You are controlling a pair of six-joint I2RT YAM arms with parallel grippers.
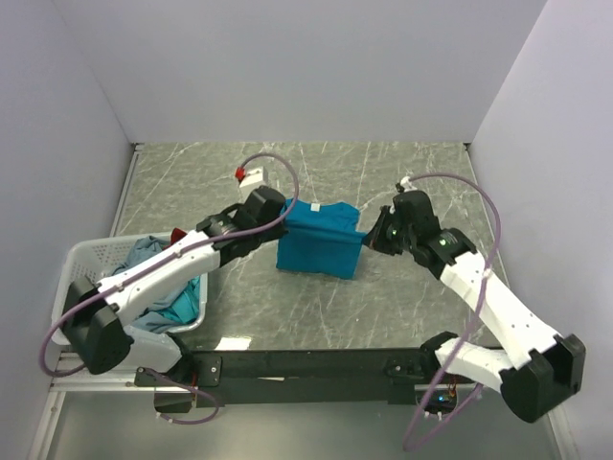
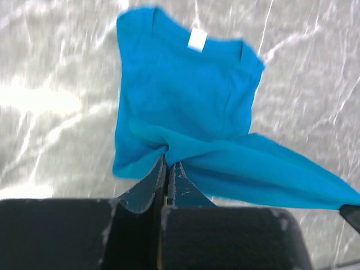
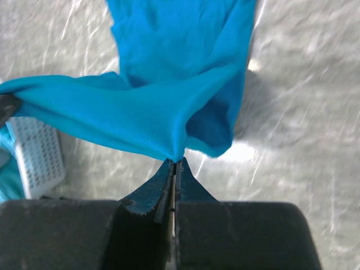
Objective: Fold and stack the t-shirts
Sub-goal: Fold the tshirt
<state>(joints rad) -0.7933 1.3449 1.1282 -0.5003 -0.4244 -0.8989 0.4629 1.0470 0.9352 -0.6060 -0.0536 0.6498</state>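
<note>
**Both pincers gripping one edge of the blue shirt, mid-table**

The teal-blue t-shirt (image 1: 321,247) is lying near the middle of the table (image 1: 383,316), partly lifted along one edge. The left pincer (image 2: 167,169) is clamping shut on a bunched bit of that edge at the shirt's 10 o'clock corner in the overhead view. The right pincer (image 3: 175,164) is pinching a fold of the same cloth closed at the 3 o'clock side. The lattice basket (image 1: 81,257) is sitting at 9 o'clock, well apart from the shirt, with other shirts (image 1: 144,254) heaped inside it.

The cloth is behaving as thin, limp and light. It is sagging between the two grips and puckering at each pinch, so it is likely to slump wherever it is not held. Taking hold at corners or along a seam, with the two grips well apart and the edge kept taut, looks like the safest way to keep a fold straight.

The held edge is running roughly from 10 o'clock to 3 o'clock across the table. In the left wrist view the white neck label (image 2: 197,39) is showing at 12 o'clock, at the end farthest from the pincer, so the shirt's collar-to-hem axis is running away from the gripped edge. From overhead the label is showing too, and the collar is pointing to 12 o'clock there.
</note>
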